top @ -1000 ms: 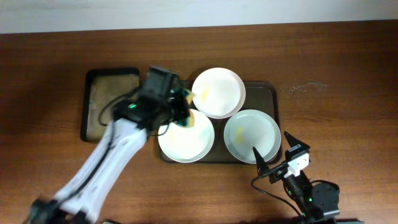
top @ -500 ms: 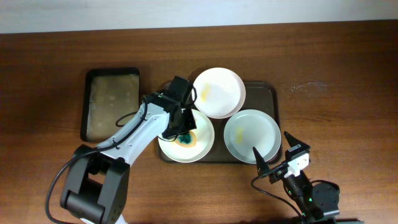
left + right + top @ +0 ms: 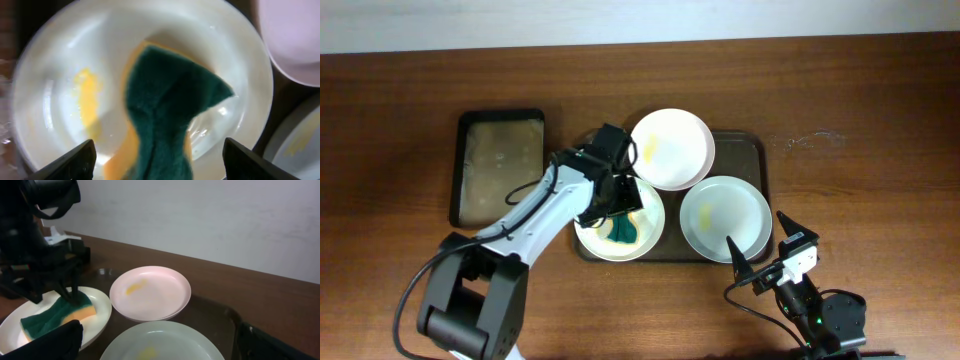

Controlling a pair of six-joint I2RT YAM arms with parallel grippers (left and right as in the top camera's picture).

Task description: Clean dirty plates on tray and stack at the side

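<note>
Three white plates sit on the dark brown tray (image 3: pixel 751 152). The left plate (image 3: pixel 592 232) holds a green and yellow sponge (image 3: pixel 623 231), which lies flat on it beside a yellow smear (image 3: pixel 88 100). My left gripper (image 3: pixel 617 203) hovers low over this plate, open, its fingers wide on either side of the sponge (image 3: pixel 165 105) without touching it. The back plate (image 3: pixel 670 148) and the right plate (image 3: pixel 725 218) each carry a faint yellow smear. My right gripper (image 3: pixel 754 227) is open near the table's front edge, just past the right plate (image 3: pixel 165 340).
A narrow black tray (image 3: pixel 500 165) with a beige inside lies left of the brown tray. The back plate (image 3: pixel 150 292) overlaps the rims of the other two. Bare wooden table (image 3: pixel 860 120) surrounds the trays.
My left arm swung in from the left and brought the sponge down onto the left plate. Since half a second ago the sponge shows further out from under the gripper. The right arm is still.
</note>
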